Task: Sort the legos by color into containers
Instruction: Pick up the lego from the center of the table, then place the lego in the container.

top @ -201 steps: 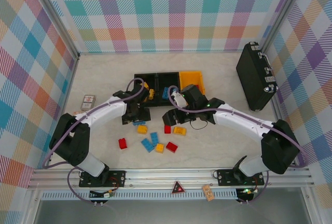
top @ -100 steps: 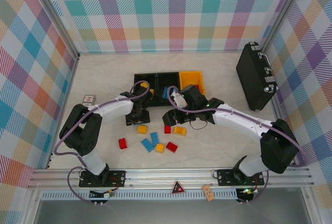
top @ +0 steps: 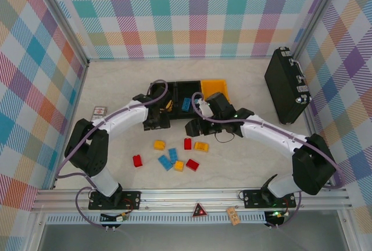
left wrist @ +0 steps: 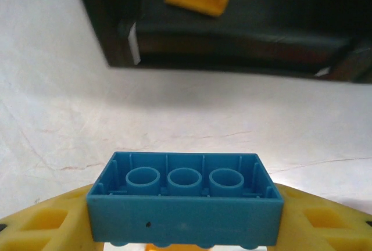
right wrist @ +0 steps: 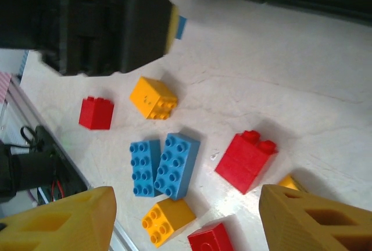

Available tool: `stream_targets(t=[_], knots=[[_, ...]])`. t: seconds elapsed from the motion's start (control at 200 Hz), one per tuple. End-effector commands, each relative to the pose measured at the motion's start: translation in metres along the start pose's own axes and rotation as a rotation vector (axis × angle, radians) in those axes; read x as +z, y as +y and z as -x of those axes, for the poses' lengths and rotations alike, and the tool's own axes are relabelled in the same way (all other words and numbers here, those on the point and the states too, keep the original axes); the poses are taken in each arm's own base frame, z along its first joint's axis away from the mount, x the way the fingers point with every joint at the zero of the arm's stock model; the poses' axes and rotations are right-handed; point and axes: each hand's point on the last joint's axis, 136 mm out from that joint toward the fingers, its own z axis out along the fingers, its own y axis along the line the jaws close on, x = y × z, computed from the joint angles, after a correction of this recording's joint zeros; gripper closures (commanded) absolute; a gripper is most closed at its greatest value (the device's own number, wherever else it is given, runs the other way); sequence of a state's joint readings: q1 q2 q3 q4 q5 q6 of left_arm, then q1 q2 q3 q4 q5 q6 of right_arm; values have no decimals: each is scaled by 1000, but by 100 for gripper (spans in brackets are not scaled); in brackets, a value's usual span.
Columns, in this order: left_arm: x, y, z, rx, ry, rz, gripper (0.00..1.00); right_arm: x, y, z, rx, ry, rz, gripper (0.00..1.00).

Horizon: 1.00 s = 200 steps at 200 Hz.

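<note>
My left gripper [left wrist: 185,230] is shut on a blue lego [left wrist: 185,204], its hollow underside facing the camera between the yellow fingers [left wrist: 46,228]. In the top view this gripper [top: 156,121] hovers at the front edge of the left black container [top: 158,88]. A middle black container [top: 192,88] holds a blue brick [top: 185,104], and a yellow-orange container [top: 215,88] stands on the right. My right gripper [right wrist: 186,204] is open above loose legos: two blue [right wrist: 165,165], red [right wrist: 245,159], yellow [right wrist: 153,97].
Red [top: 137,160], yellow [top: 158,144] and blue [top: 168,158] bricks lie scattered in front of the bins. A large black hard case [top: 288,85] stands at the right wall. A small printed card [top: 99,112] lies at the left.
My left gripper closed on the blue brick that lay beside the yellow one and carried it up toward the black bins. The right gripper barely shifted.
</note>
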<state>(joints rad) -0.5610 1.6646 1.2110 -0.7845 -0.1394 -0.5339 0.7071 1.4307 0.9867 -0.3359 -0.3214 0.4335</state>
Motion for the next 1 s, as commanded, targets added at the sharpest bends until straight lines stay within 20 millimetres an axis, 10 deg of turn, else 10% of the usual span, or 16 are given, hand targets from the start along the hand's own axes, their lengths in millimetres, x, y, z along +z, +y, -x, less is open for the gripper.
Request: stream_targets(t=[0.0,0.415,0.995], knots=[[-22,-21,10,53,-25,-51,49,-13,-9,9,48,-56,-29,34],[-27,-97,61,142,-85,-139,50,-43,-53,19,195,-158,-163,34],[8,-135,120,175,-151,-92,49,-65,-81,38,297,-246,-235,33]])
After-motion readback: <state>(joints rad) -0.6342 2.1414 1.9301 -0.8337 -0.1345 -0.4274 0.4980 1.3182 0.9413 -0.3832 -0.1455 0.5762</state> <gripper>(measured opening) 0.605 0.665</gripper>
